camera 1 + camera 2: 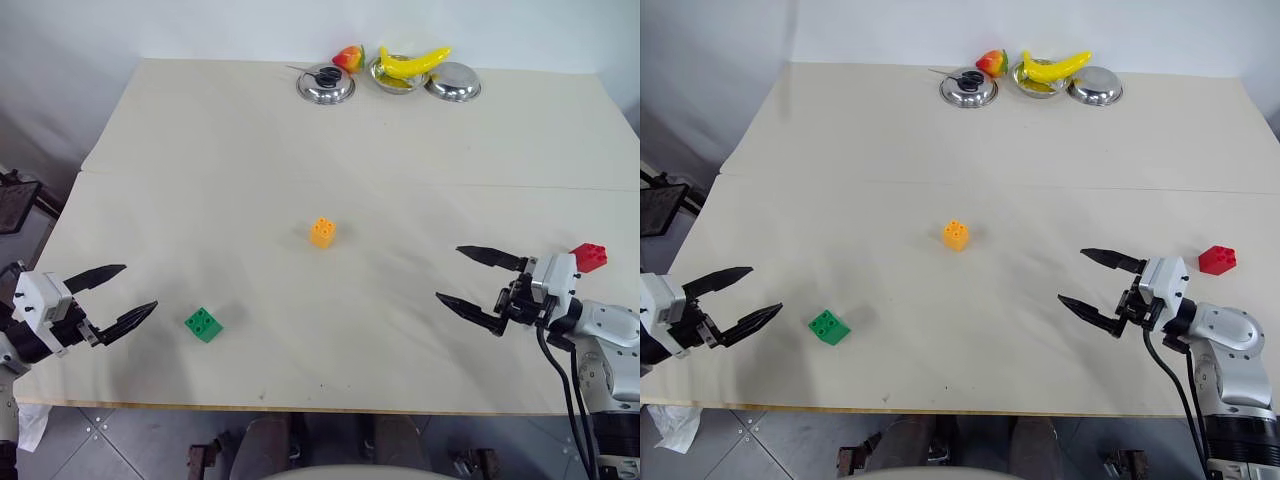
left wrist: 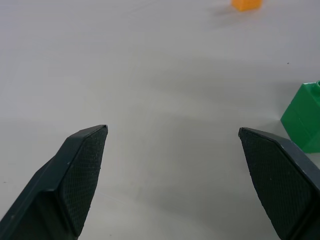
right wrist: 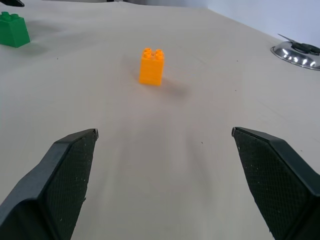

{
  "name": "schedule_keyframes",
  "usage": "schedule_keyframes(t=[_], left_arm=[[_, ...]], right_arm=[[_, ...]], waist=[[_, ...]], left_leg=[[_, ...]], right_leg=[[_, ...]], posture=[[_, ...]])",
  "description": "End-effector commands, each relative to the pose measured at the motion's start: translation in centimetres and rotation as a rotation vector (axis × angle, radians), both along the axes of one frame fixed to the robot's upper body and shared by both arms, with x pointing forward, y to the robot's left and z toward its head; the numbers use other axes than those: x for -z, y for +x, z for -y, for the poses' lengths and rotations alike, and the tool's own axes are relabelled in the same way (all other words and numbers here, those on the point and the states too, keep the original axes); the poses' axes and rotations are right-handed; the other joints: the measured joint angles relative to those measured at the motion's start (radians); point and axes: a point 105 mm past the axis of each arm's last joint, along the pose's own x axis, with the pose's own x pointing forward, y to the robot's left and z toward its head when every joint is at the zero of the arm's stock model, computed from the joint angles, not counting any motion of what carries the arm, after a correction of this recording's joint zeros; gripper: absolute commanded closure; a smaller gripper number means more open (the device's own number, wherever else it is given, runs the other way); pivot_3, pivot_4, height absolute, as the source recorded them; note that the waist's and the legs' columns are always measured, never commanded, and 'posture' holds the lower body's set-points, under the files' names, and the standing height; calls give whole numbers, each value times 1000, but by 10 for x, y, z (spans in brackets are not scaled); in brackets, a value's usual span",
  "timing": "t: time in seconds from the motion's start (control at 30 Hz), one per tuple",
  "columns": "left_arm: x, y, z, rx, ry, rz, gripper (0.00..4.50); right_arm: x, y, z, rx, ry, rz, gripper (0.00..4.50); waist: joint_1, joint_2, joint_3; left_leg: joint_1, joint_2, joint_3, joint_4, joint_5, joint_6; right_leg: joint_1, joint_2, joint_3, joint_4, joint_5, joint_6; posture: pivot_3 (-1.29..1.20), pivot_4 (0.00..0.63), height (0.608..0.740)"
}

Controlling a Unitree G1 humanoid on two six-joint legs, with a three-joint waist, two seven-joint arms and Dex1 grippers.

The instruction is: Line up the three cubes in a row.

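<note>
**Three blocks scattered, both pincers wide and empty**

Head views. Pale beige tabletop (image 1: pixel 250 150), matte, with a faint seam running across its middle. Three small studded plastic blocks on it, well apart and in no line: orange block (image 1: pixel 323 232) upright near the centre; green block (image 1: pixel 204 324) toward the near left, turned at an angle; red block (image 1: pixel 1217 260) far to the right, just beyond the right arm's wrist. Left pincer (image 1: pixel 113 296) hangs at the near left edge, two black tapered fingers spread wide, nothing between them; the green block sits just beside its tips, not touching. Right pincer (image 1: pixel 1100 284) at the near right, fingers equally wide apart, holding nothing, pointing toward the table's middle. Along the far edge: three shallow polished steel bowls (image 1: pixel 325 84), round and shiny. One holds a dark object I cannot identify, the middle one carries a yellow curved banana (image 1: pixel 414 62), and a red-and-yellow rounded fruit (image 1: pixel 349 58) lies between the first two.

Left wrist view. Two black fingers (image 2: pixel 75 180) with cross-hatched rubbery pads, gap wide and bare. Green block at one side near a fingertip; orange block far off.

Right wrist view. Same textured pads (image 3: pixel 70 175), spread wide, empty. Orange block ahead, four round studs on top; green block beyond; one steel bowl's rim at the edge.
</note>
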Motion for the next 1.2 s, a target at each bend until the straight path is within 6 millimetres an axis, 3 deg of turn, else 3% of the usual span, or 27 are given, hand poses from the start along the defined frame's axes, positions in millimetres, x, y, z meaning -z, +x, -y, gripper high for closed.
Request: schedule_keyframes(t=[0.03, 0.2, 0.3, 0.43, 0.57, 0.7, 0.8, 0.97, 1.07, 1.2], left_arm=[[-13, 3, 2, -7, -2, 66, 33], [-18, 7, 13, 11, -46, 54, 33], [-36, 16, 31, 58, -122, 81, 33], [-58, 28, 67, 162, -188, 99, 33], [-66, 43, 108, 232, -237, 79, 33], [-59, 45, 150, 380, -172, 46, 33], [-51, 42, 170, 484, -140, 8, 33], [-47, 35, 178, 558, -150, -8, 33], [-51, 38, 187, 570, -170, -4, 33], [-53, 35, 195, 614, -166, -19, 33]], right_arm=[[-6, -1, -1, -7, 1, 36, 0], [-6, -5, 5, 19, 2, 34, 0], [-9, -8, 11, 61, 13, 40, 0], [-17, -18, 28, 177, 69, 36, 0], [-31, -34, 65, 396, 118, 78, 0], [-34, -75, 109, 675, 124, 104, 0], [-22, -115, 139, 903, 148, 80, 0], [10, -155, 148, 1110, 159, 5, 0], [21, -148, 141, 1143, 143, -45, 0], [8, -109, 148, 1174, 158, -111, 0]], waist=[[0, 0, 0], [0, 0, 0], [4, 0, 0], [7, 0, 0], [10, 0, 0], [22, 0, -1], [30, 1, -1], [12, 1, -1], [-3, 2, -2], [-26, 4, -3]], left_leg=[[0, 0, 0, 0, 0, 0], [0, 0, 0, 0, 0, 0], [0, 0, -1, 0, 0, 0], [0, 0, -3, 2, 0, 0], [0, -1, -3, 2, 0, 0], [1, -2, -3, 2, 0, 0], [1, -3, -1, 0, 0, -1], [8, 0, 4, -3, -1, -2], [14, 1, 8, -8, -1, -5], [16, 2, 12, -8, -1, -5]], right_leg=[[0, 0, 0, 0, 0, 0], [0, 0, 0, 0, 0, 0], [0, 0, 0, 0, 0, 0], [3, 0, -1, 1, 0, 0], [3, 0, -1, 1, 0, 0], [4, 0, 0, 0, 0, 0], [4, 3, 0, -2, 0, 0], [5, 4, 7, -2, 0, 0], [6, 3, 13, -1, 0, 0], [3, 3, 18, 2, 0, 0]], posture=[[0, 150, 740], [0, 150, 740], [0, 150, 740], [0, 150, 740], [0, 150, 740], [0, 150, 740], [0, 150, 740], [0, 150, 740], [0, 150, 740], [0, 150, 740]])
